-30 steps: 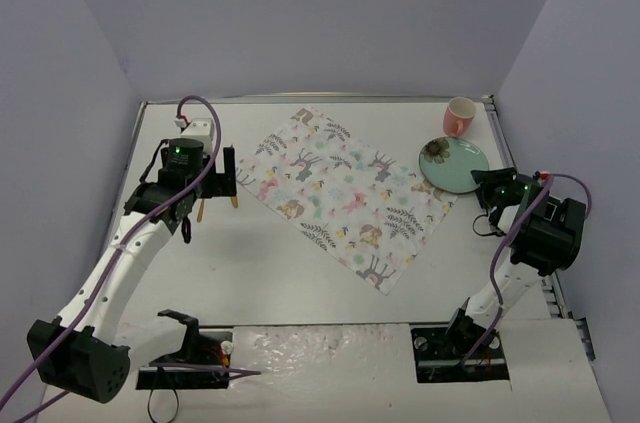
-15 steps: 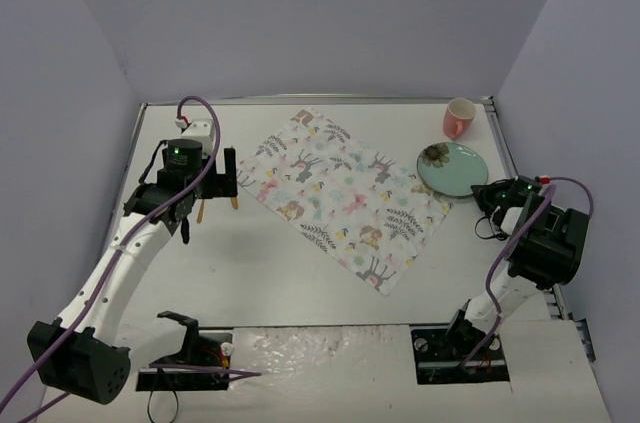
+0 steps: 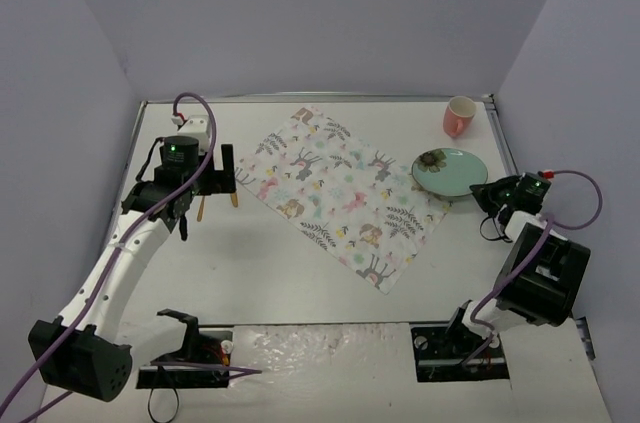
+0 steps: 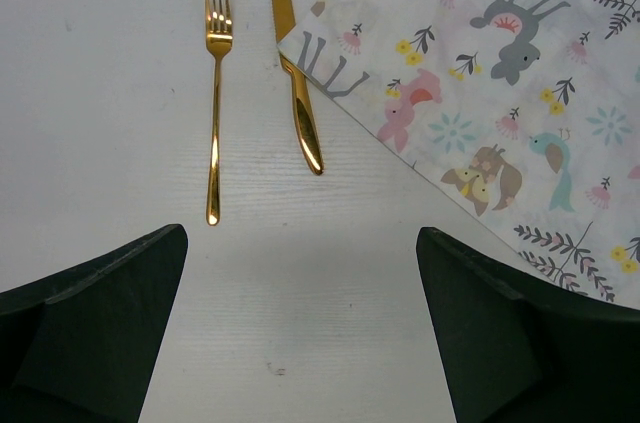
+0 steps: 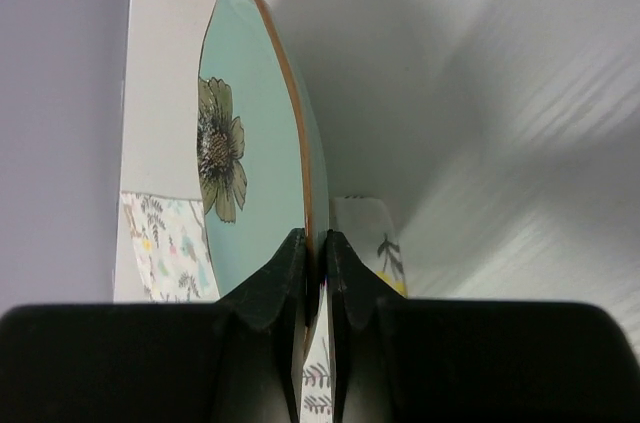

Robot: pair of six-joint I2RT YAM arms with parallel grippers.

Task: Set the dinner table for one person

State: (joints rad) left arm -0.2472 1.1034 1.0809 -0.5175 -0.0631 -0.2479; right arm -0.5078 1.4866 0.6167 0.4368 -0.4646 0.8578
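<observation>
Clamped within the last second, the right gripper (image 5: 318, 243) now pinches the rim of the single mint-green plate (image 5: 255, 143), near one pink cup (image 3: 458, 117). The left gripper (image 4: 300, 243) hangs with jaws wide apart above one gold fork (image 4: 214, 93) and one gold knife (image 4: 297, 83), which is partly under a corner of the one floral placemat (image 3: 345, 193). Everything but the plate lies on the white dinner table (image 3: 270, 263).

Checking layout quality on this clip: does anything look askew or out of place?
The placemat lies diagonal to the dinner table's edges, and its left corner overlaps the blade of the knife, which lies beside the fork. The plate overlaps only the mat's right corner, its rim pinched by the right gripper.
</observation>
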